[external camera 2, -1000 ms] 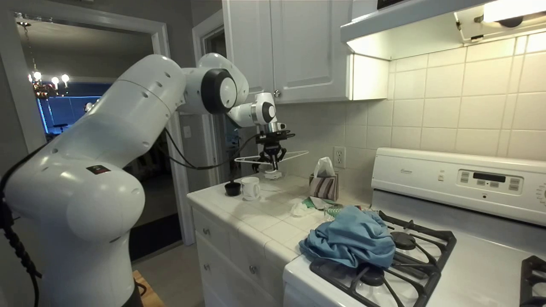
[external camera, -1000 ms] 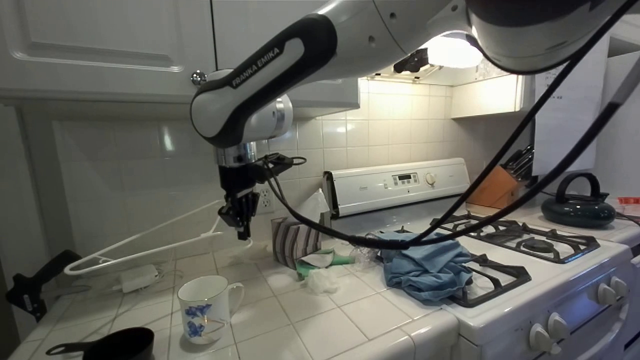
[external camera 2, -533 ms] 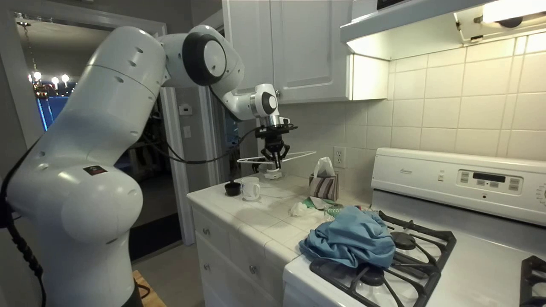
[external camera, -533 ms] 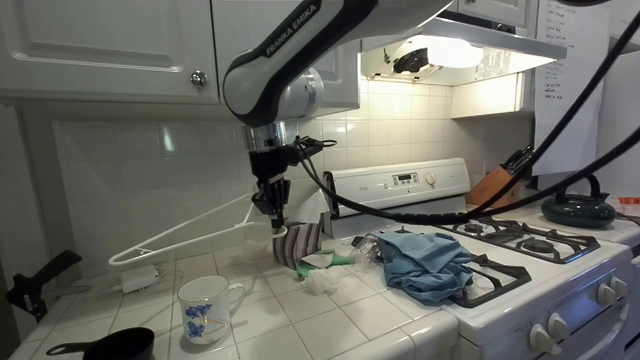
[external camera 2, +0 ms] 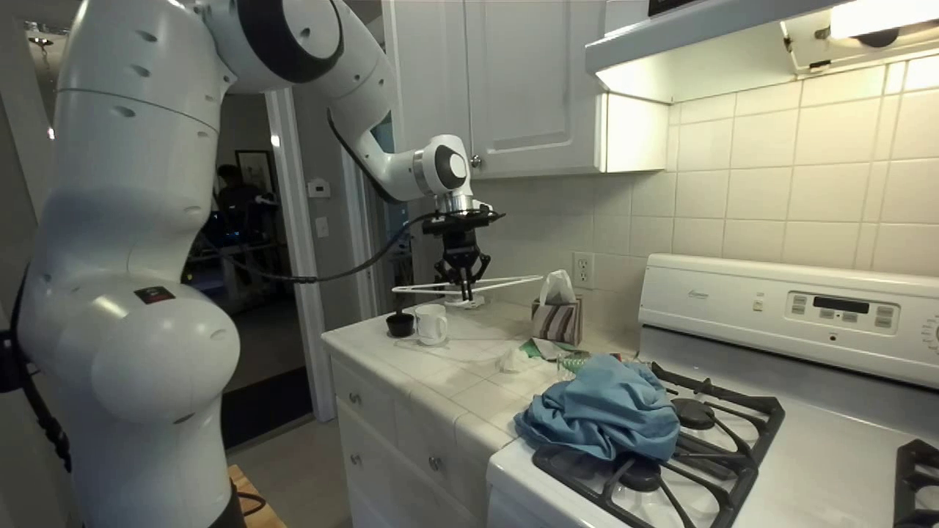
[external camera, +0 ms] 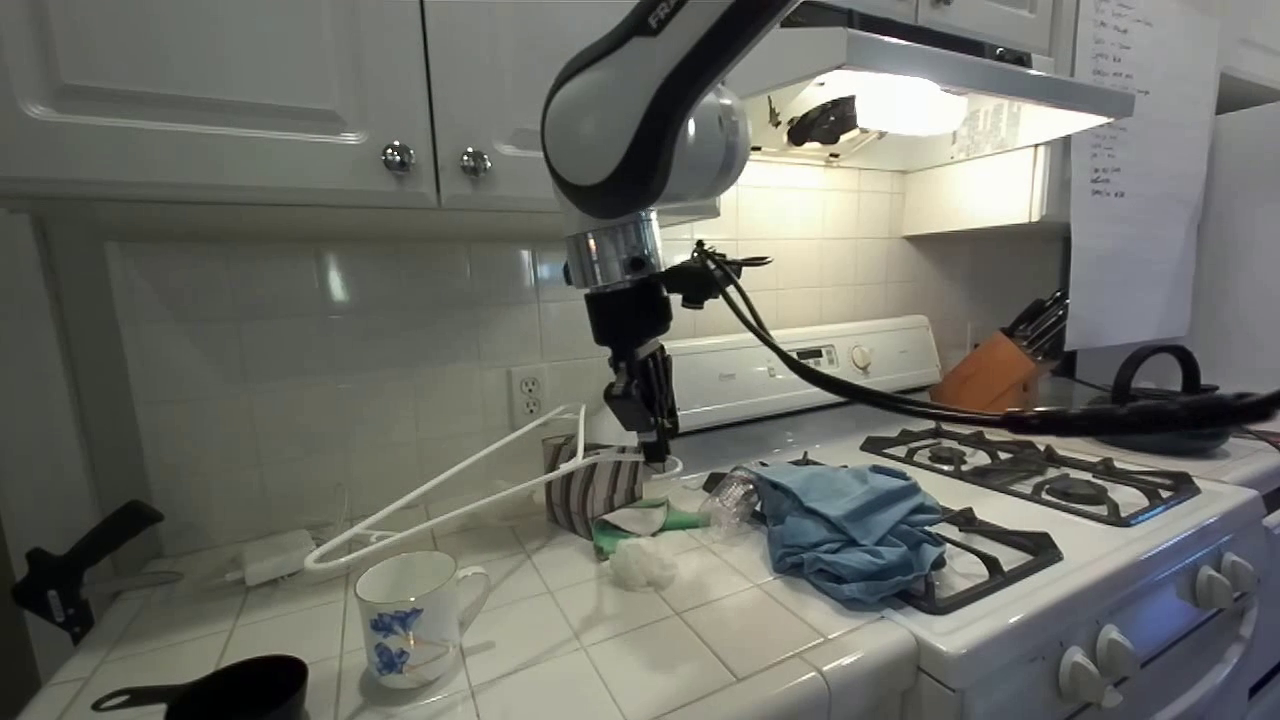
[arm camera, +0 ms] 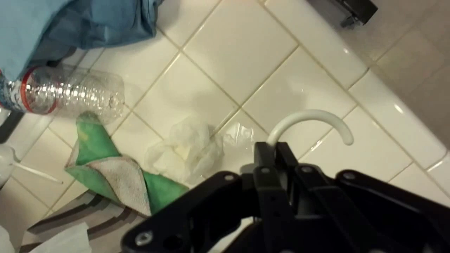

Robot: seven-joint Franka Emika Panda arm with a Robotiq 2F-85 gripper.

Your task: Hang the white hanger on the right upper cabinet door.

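Observation:
The white hanger (external camera: 470, 508) is held by its hook end above the counter in an exterior view. Its body slants away down to the left. It also shows in an exterior view (external camera 2: 530, 279). My gripper (external camera: 655, 448) is shut on the hook's base; it also shows in an exterior view (external camera 2: 466, 293). In the wrist view the hook (arm camera: 311, 114) curves out past the fingertips of the gripper (arm camera: 276, 149). The right upper cabinet door (external camera: 500, 80) is closed, above and behind the gripper. Its round knob (external camera: 475, 162) is bare. The door also shows in an exterior view (external camera 2: 539, 81).
A white mug (external camera: 408, 620) and black pan (external camera: 240, 690) stand on the front counter. A striped tissue box (external camera: 575, 490), green cloth (arm camera: 119, 179), clear bottle (arm camera: 77, 91) and blue cloth (external camera: 850, 540) lie towards the stove. The range hood (external camera: 960, 75) juts out right of the cabinet.
The gripper and hanger have moved right, and the hanger's far end has come nearer the mug in an exterior view. The arm has uncovered the right cabinet knob there. The grip looks unchanged.

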